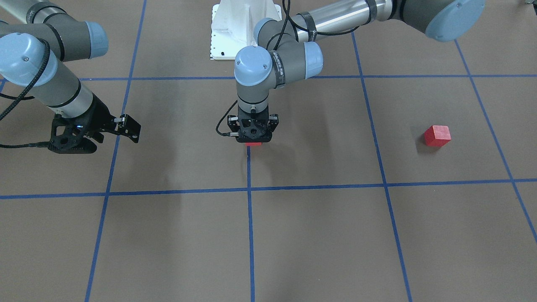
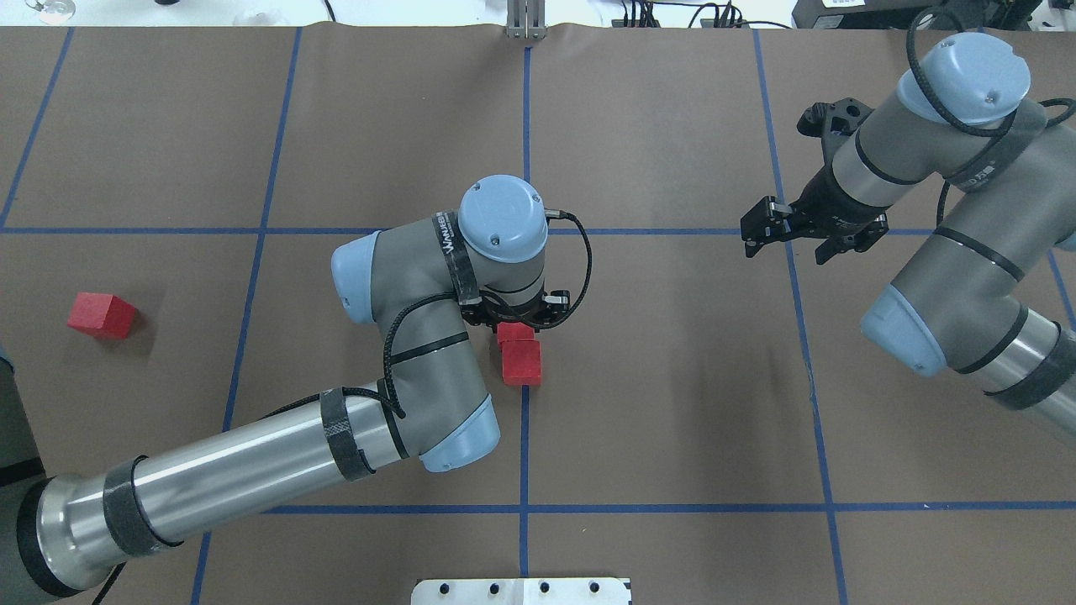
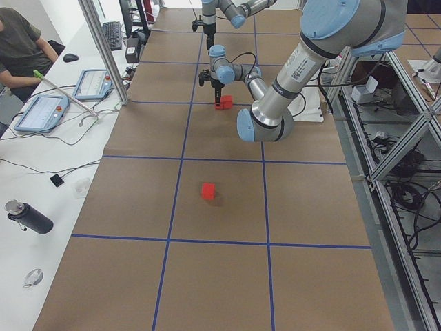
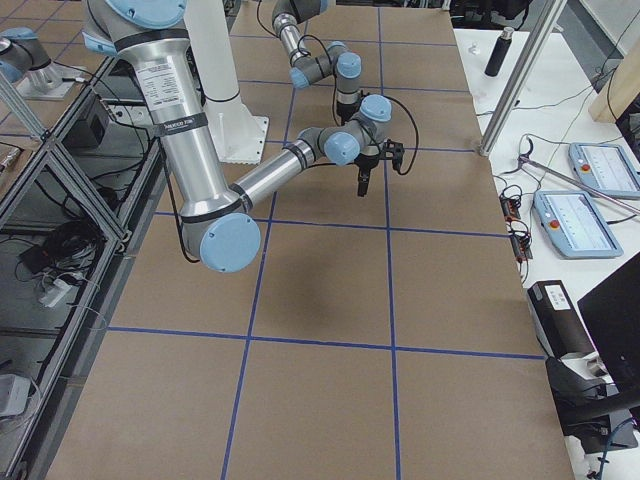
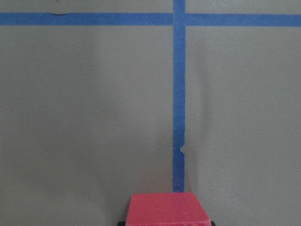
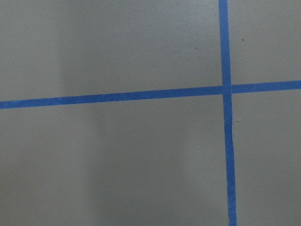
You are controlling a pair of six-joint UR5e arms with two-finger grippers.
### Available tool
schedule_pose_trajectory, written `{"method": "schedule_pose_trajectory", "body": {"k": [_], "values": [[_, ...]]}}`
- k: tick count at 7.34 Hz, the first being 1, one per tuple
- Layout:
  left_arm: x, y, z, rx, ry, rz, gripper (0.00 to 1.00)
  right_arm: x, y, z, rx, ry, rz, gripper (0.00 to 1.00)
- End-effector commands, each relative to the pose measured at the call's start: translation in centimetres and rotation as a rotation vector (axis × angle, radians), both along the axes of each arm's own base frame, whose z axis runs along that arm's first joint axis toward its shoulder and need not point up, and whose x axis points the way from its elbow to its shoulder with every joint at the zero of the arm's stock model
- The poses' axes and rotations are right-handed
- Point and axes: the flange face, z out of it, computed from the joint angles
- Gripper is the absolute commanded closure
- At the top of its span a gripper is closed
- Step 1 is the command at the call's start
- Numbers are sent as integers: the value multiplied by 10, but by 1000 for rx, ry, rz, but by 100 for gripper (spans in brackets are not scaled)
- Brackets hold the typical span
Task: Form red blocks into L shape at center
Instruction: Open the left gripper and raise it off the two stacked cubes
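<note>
Three small red cubes. My left gripper (image 2: 514, 319) points straight down at the table's center and is opening around one red block (image 2: 513, 332), low at the table; the block also shows under the gripper in the front view (image 1: 253, 144) and at the bottom edge of the left wrist view (image 5: 169, 209). A second red block (image 2: 522, 362) lies on the table touching it on the robot's side, on the central blue line. The third red block (image 2: 102, 315) lies alone far out on my left side (image 1: 437, 135). My right gripper (image 2: 786, 244) is open and empty, held above the table on the right.
The table is brown paper with a blue tape grid (image 2: 525, 168). The white robot base plate (image 2: 521, 591) sits at the near edge. The left arm's elbow (image 2: 370, 277) hangs over the table left of center. Operators' tablets (image 3: 45, 110) and a bottle lie on a side table.
</note>
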Motion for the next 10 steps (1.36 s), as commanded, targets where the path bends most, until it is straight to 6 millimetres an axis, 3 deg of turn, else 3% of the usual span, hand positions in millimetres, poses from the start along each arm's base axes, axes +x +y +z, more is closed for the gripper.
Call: {"method": "schedule_pose_trajectory", "body": {"k": [1,2,3,4,5,6,7,8,10], "values": [[-1,0,-4,4,7,0,0,-4,2,0,4,4,-4,0],[-7,-2,-14,14,24,-4,0,-4,2,0,5,5,-3,0],[-29,-8,-33,30,55,-22,0,-4,2,0,5,5,-3,0],[-60,-13,-50,35,52,-38,0,-4,2,0,6,5,-4,0],[-90,-6,-48,78,46,-9,0,-4,2,-1,6,4,-3,0],[-129,5,-12,112,37,8,0,-4,2,-1,6,4,-3,0],[-181,10,29,178,18,37,0,-3,2,-2,9,3,-2,0],[-243,7,81,244,-27,64,0,-3,2,-3,9,2,-1,0],[-345,-24,180,269,-106,189,0,-2,0,0,23,23,17,0]]}}
